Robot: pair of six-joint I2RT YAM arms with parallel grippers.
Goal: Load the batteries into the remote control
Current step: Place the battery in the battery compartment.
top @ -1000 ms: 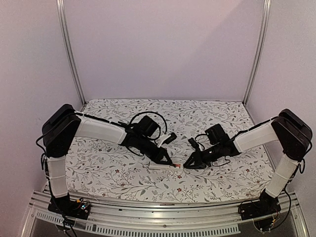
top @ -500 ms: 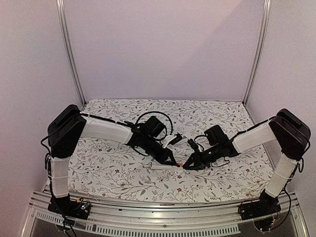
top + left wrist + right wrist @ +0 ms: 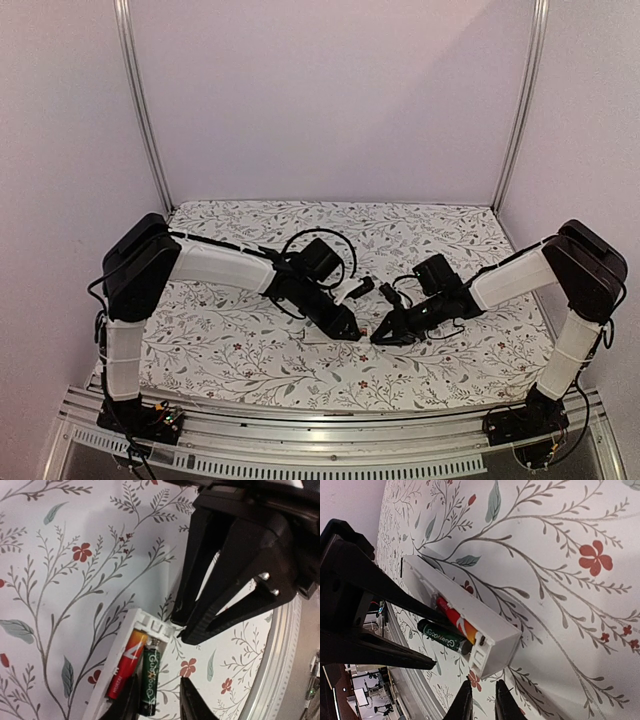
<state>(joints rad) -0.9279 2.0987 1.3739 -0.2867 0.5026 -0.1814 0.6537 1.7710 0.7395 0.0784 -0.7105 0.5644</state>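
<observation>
The white remote control (image 3: 109, 657) lies on the flowered table with its battery bay open; it also shows in the right wrist view (image 3: 470, 605). A red-orange battery (image 3: 127, 665) sits in the bay. A dark green battery (image 3: 149, 677) lies beside it at the bay's open side, its end against the contact end (image 3: 440, 636). My left gripper (image 3: 160, 702) is open and straddles the green battery, one finger touching it. My right gripper (image 3: 482, 702) is slightly open and empty, its tips just off the remote's end. In the top view the left gripper (image 3: 350, 332) and right gripper (image 3: 376, 338) nearly meet.
The table's aluminium front rail (image 3: 280, 665) runs close by the remote and shows along the near edge in the top view (image 3: 330, 440). Upright frame posts (image 3: 140, 110) stand at the back corners.
My left arm has moved right along the remote toward my right gripper and now covers most of the remote from above. The right gripper has barely moved.
</observation>
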